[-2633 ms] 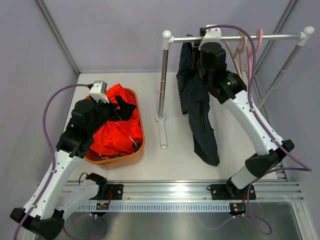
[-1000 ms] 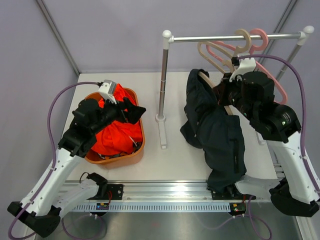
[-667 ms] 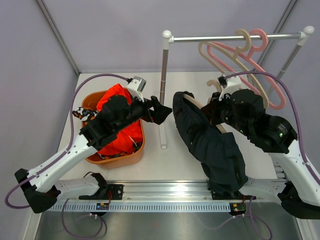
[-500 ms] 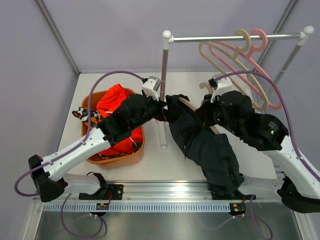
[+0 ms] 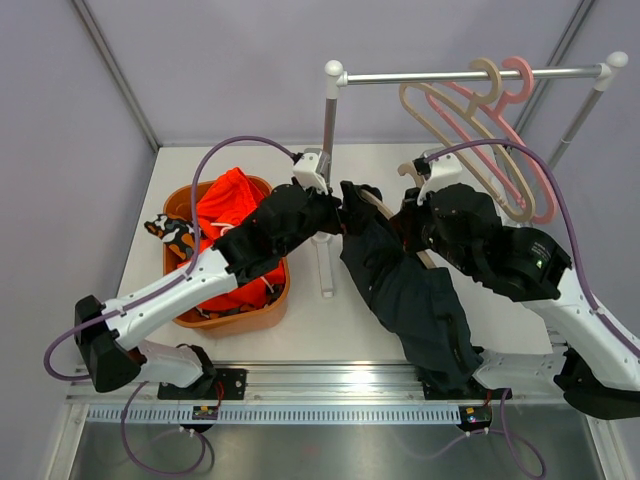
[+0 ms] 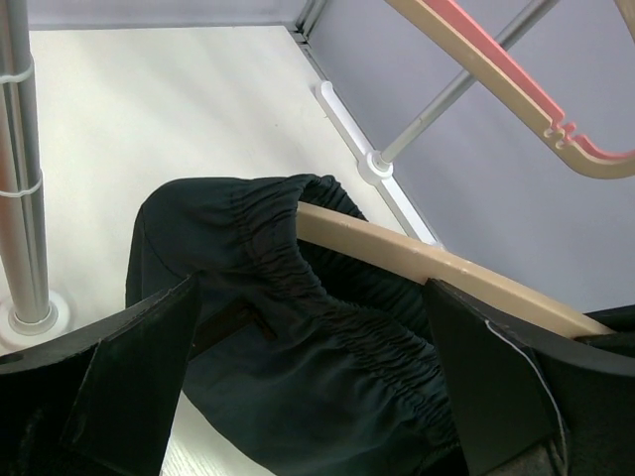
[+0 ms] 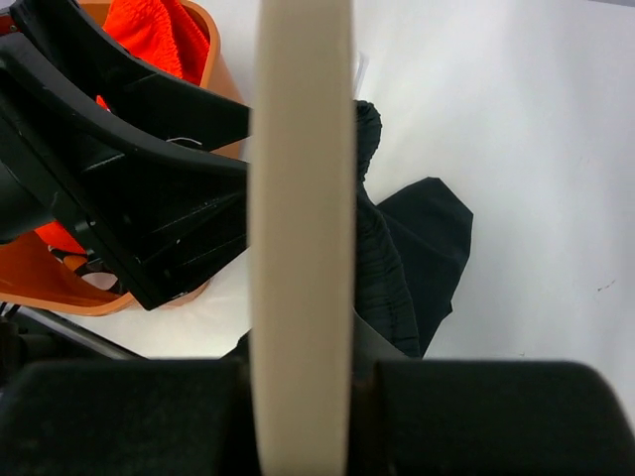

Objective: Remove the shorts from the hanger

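Swung toward 3 o'clock, left gripper, spread wide, straddles soft, light navy shorts; pinch their elastic waistband. Right gripper clamps hanger.

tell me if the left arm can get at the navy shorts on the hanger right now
Probably yes: the left pincer stands open with the waistband of the navy shorts between its fingers, nothing in the way, while the right pincer holds the hanger.

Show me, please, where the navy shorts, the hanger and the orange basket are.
navy shorts (image 6: 332, 317), left wrist view, on the gathered waistband.
hanger (image 6: 437, 264), left wrist view, on its bare arm.
orange basket (image 5: 235, 319), top view, on its near rim.
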Available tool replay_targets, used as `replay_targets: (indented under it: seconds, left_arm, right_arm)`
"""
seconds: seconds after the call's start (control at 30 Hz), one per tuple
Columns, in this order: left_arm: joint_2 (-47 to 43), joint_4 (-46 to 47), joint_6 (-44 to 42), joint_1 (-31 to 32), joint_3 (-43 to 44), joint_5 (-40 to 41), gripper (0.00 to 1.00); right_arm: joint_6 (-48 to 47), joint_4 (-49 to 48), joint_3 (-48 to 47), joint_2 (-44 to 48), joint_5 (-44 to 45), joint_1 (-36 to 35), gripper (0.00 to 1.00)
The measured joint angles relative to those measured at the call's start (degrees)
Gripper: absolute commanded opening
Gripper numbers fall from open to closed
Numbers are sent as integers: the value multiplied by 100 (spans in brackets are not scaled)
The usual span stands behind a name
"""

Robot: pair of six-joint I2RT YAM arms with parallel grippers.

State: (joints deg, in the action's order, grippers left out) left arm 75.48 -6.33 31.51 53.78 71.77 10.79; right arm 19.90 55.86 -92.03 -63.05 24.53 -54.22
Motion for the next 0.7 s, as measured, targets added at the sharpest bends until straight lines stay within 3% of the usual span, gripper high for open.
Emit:
replay_targets:
  seconds: [0.13,0.37,0.4,0.47,0.6,0.63,0.7]
  left_arm:
    - [76,-2,39,0,26,76,93]
    - [251,2,125,4,55,175,73]
    - [273,2,138,4,55,177,67]
    - [321,0,162,4,61,181,64]
    - [422,4,175,13,131,186,47]
    - [433,2,177,15,146,190,34]
    - [444,-7,192,17,160,223,17]
  right_arm:
    - [2,28,-37,-63,203,-111,0]
    - [4,70,-210,-79,315,-249,0]
    - [4,68,-238,-79,308,-286,0]
    - [7,68,-278,-79,302,-341,0]
    - [9,74,-323,-98,306,-396,0]
    - [9,83,-326,-105,310,-409,0]
    - [11,114,-343,-118,337,-439,0]
